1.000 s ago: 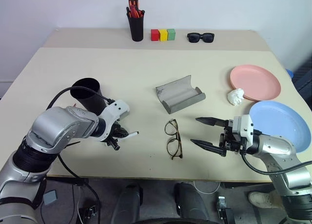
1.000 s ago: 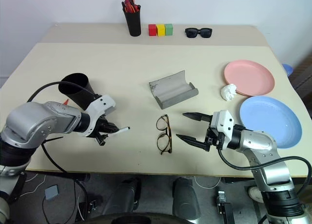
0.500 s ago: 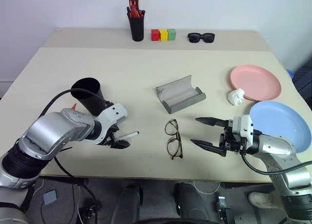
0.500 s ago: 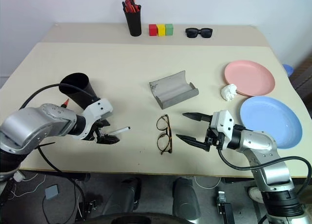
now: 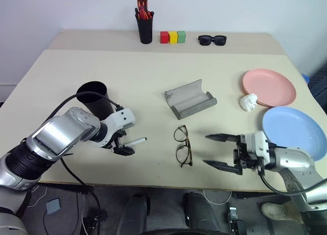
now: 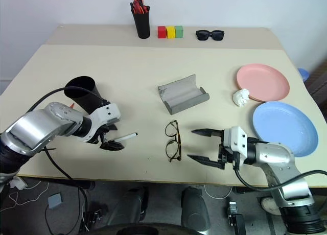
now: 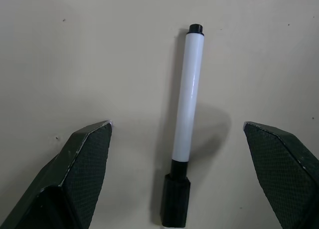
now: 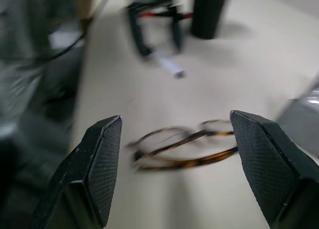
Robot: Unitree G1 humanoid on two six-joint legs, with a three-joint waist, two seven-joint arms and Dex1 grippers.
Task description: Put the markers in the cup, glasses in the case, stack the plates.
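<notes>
since a second ago the left hand (image 7: 177,139) has been opened wide, and the white-barrelled marker (image 5: 135,142) is still on the counter (image 5: 138,87), lying flat between the two spread fingers (image 7: 82,162) without being touched by either. the marker is seen as a slim white barrel with a black cap at one end and a small black tip at the other; it lies near the front edge of the counter, towards the left, just beside the cup (image 5: 95,98). the cup, a wide black tapered tumbler, is stood upright behind the left hand, and a red marker end (image 6: 71,107) is glimpsed just beside its base. the left hand is angled steeply downward over the marker.

the right hand (image 5: 223,151) has been drawn back a little towards the front edge; it is held nearly level, pointing leftward at the glasses (image 5: 182,146), its fingers set well apart and nothing held. the glasses, thin tortoiseshell frames with round lenses, are lying folded near the front edge at the middle, apart from that hand. the grey case (image 5: 189,98) is lying open behind them. the pink plate (image 5: 269,87) and blue plate (image 5: 295,132) are lying side by side, unstacked, by the right edge.
</notes>
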